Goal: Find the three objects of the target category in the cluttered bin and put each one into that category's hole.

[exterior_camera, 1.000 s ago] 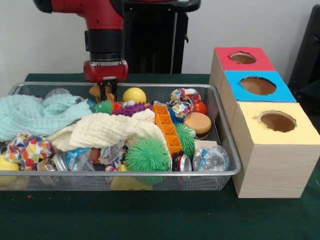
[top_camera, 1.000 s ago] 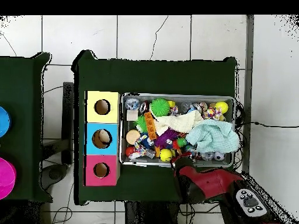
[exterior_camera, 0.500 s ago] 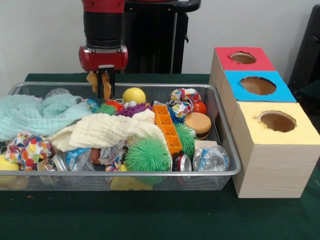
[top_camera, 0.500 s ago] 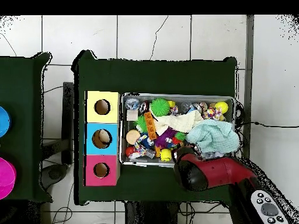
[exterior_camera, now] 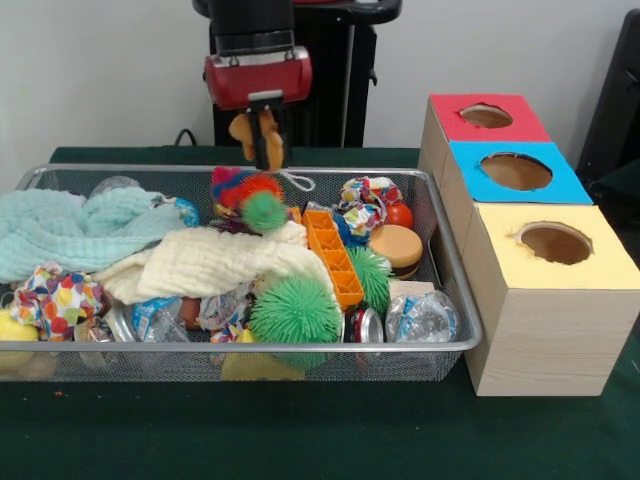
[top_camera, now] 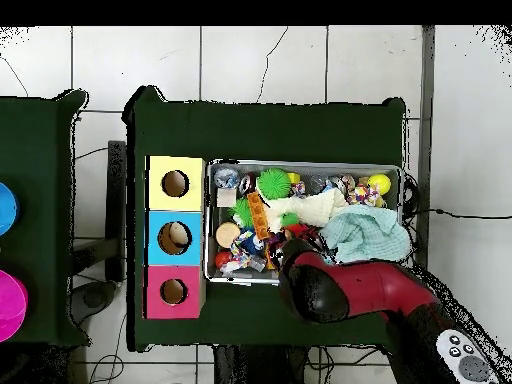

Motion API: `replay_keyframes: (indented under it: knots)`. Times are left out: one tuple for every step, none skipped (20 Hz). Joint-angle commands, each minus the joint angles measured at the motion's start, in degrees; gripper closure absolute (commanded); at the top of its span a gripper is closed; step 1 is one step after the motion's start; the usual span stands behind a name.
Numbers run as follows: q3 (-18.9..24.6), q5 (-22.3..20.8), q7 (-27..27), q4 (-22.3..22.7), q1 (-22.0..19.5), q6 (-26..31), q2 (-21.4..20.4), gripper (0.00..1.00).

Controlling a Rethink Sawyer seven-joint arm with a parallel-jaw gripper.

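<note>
My gripper [exterior_camera: 262, 150] is shut on a small orange plush animal [exterior_camera: 244, 127] and holds it above the far edge of the wire mesh bin [exterior_camera: 455, 290], left of the wooden box. The red-surround hole [exterior_camera: 486, 115] is the box's far one, to the right of the gripper. In the overhead view the arm [top_camera: 325, 290] covers the gripper and the plush. There the bin [top_camera: 300, 165] sits beside the red-surround hole [top_camera: 173, 291]. I see another plush toy, a colourful one, just below the gripper.
The bin holds a mint cloth [exterior_camera: 70, 225], a cream cloth [exterior_camera: 205, 262], a big green spiky ball [exterior_camera: 295, 310], a small one [exterior_camera: 265, 211], an orange brick strip [exterior_camera: 335, 255] and a burger toy [exterior_camera: 397, 245]. Blue-surround [exterior_camera: 515, 171] and yellow-surround [exterior_camera: 553, 243] holes lie nearer.
The gripper closed on the orange plush in the bin, lifted it out and moved right toward the box. The small green spiky ball and colourful toys beneath it shifted.
</note>
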Motion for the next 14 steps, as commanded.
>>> replay_keyframes:
  knots:
    - [10.83, 7.05, 5.82, 6.54, 1.46, 0.69, -5.0, 1.0]
    - [10.96, 7.72, 6.1, 6.76, 1.63, 0.78, -5.26, 1.0]
    - [11.26, 8.65, 6.99, 7.71, 1.99, 0.32, -5.98, 1.0]
    - [11.32, 9.25, 7.27, 7.99, 2.17, 0.28, -6.17, 1.0]
    - [11.01, 9.91, 8.24, 8.76, 2.75, -0.29, -6.57, 1.0]
    - [10.69, 10.42, 8.62, 9.03, 3.15, -0.46, -6.7, 1.0]
    - [9.92, 11.16, 9.88, 9.56, 4.34, -1.06, -7.31, 1.0]
    - [9.47, 11.58, 10.24, 9.79, 4.95, -1.36, -7.66, 1.0]
    - [8.55, 11.96, 11.07, 10.19, 6.02, -2.12, -8.15, 1.0]
    - [7.63, 12.34, 11.9, 10.6, 7.09, -2.89, -8.65, 1.0]
    - [6.45, 12.52, 12.69, 10.78, 8.28, -3.98, -8.65, 1.0]
    - [5.97, 12.94, 12.84, 10.78, 9.08, -4.25, -8.8, 1.0]
    - [5.5, 13.36, 13.0, 10.77, 9.88, -4.53, -8.95, 1.0]
    - [5.12, 13.94, 13.21, 10.91, 10.72, -4.62, -9.35, 1.0]
